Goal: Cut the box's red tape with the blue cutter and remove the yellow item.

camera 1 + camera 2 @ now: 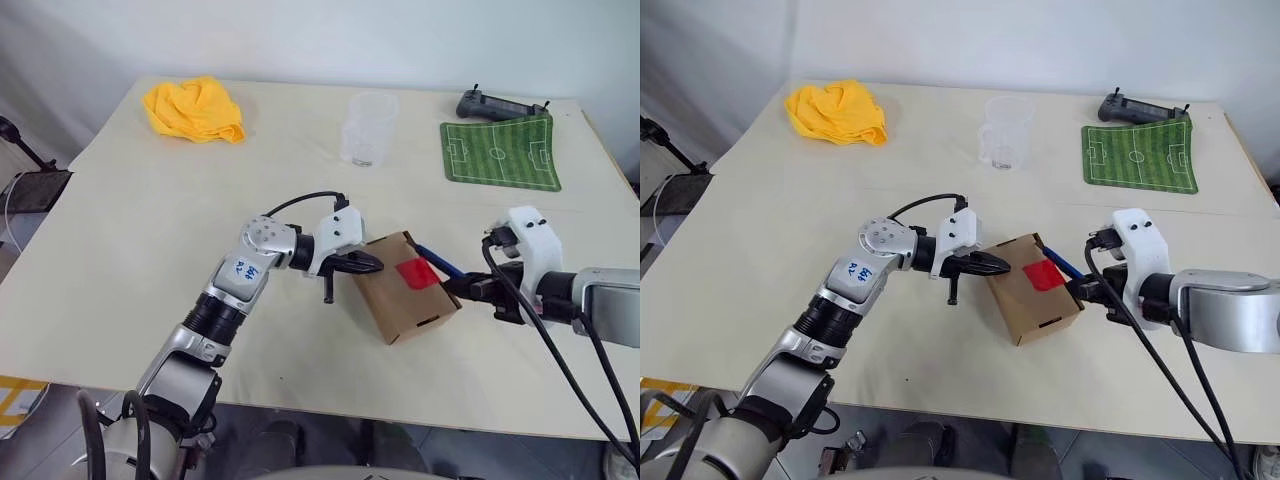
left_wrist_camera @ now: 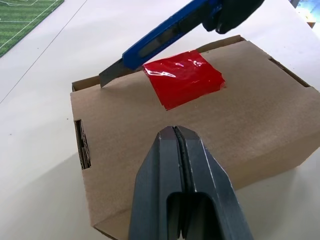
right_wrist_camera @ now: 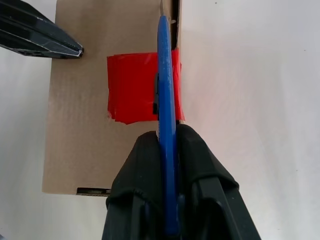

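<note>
The brown cardboard box [image 1: 400,305] sits on the table, with the square of red tape [image 1: 415,271] at the right edge of its top face. My left gripper [image 1: 376,264] is shut and empty, its tips on the left part of the box top [image 2: 250,125]. My right gripper [image 3: 167,137] is shut on the blue cutter [image 3: 166,90]. The cutter lies along the box's right top edge over the tape [image 2: 182,77], and its dark blade tip reaches the edge beyond the tape. The yellow item is hidden.
A crumpled yellow cloth [image 1: 195,108] lies at the far left of the table. A clear plastic cup [image 1: 368,128] stands at the far middle. A green soccer-field mat [image 1: 500,152] and a black controller [image 1: 495,105] are at the far right.
</note>
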